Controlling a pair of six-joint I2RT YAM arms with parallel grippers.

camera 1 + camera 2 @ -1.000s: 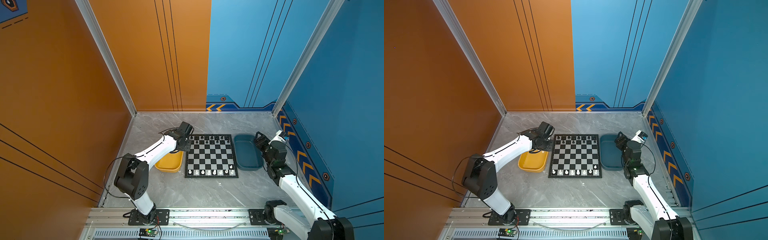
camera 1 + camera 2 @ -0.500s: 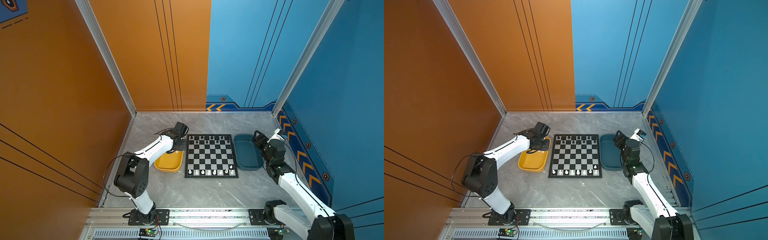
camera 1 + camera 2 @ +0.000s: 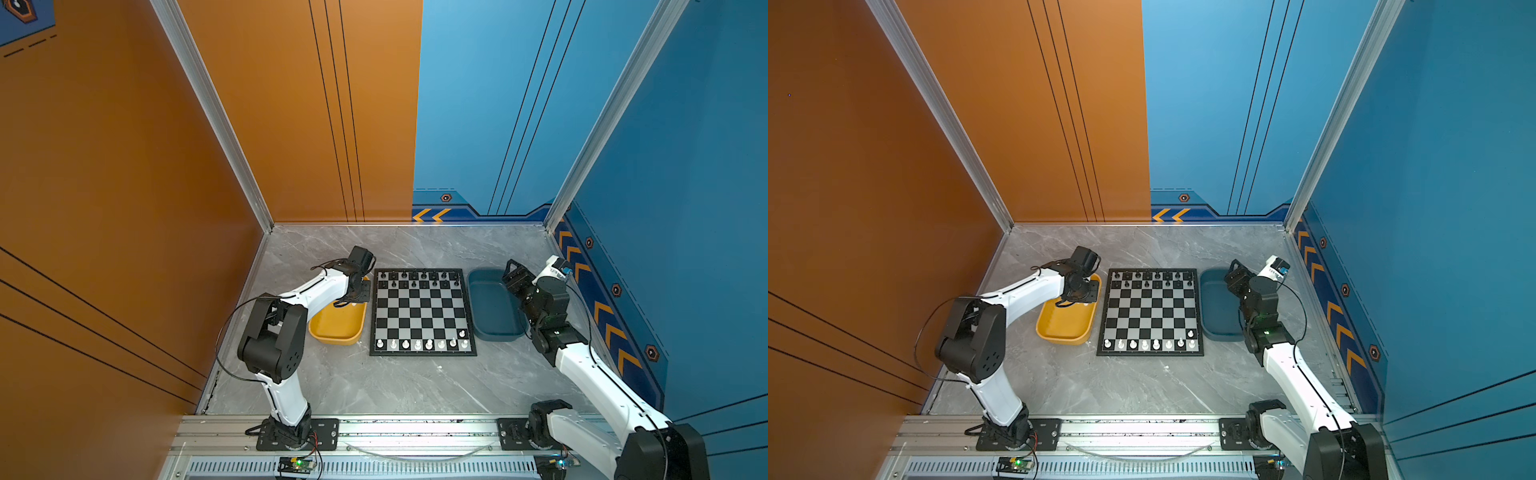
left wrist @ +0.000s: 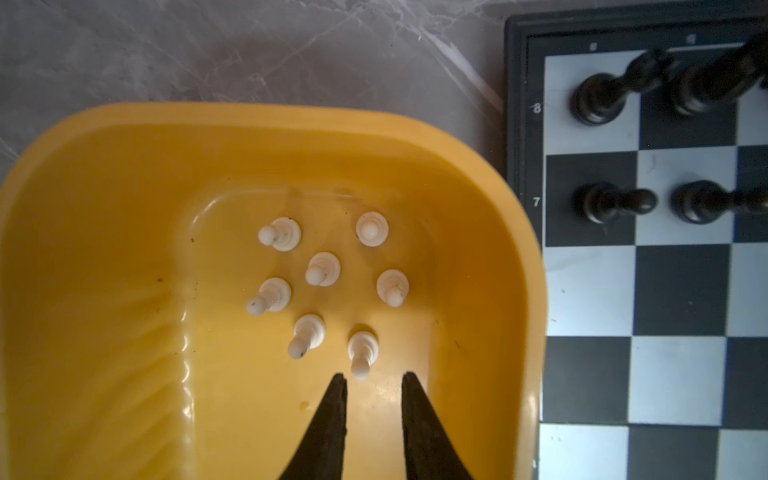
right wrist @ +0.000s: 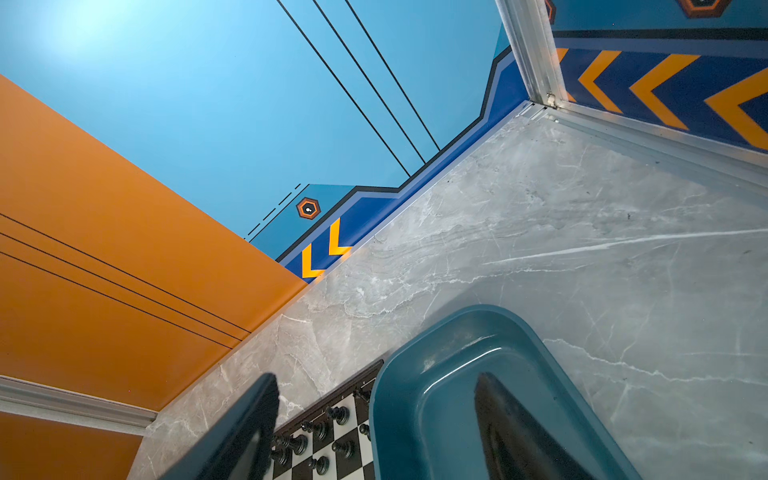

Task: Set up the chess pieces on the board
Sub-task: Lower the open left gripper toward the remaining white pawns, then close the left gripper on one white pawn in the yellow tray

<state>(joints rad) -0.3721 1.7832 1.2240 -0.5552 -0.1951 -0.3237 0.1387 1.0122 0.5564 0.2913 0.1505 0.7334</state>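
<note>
Quick status from my end. The board [image 3: 422, 311] sits in the middle of the bench [image 3: 374, 386]. The black pieces [image 3: 419, 279] fill its two far rows. The white pieces [image 3: 422, 344] line its near row. One lone pawn [image 3: 461, 333] stands a row in from them, on the board's right-hand column.

The yellow tray [image 3: 336, 328] is just beside the board's left edge, and the blue tray [image 3: 494, 316] is just beside its right edge.

Seven tray pawns [image 4: 323, 269] stand upright in the yellow tray, bunched about level with the board's far half.

The left jaws point down into the yellow tray with only a narrow gap and nothing in it. The closest pawn [image 4: 362, 351] has its head just ahead of the tips, not between them, and I can't tell if it's touching.

The right jaws are spread wide, holding nothing, up over the blue tray's far end on the board's right.
</note>
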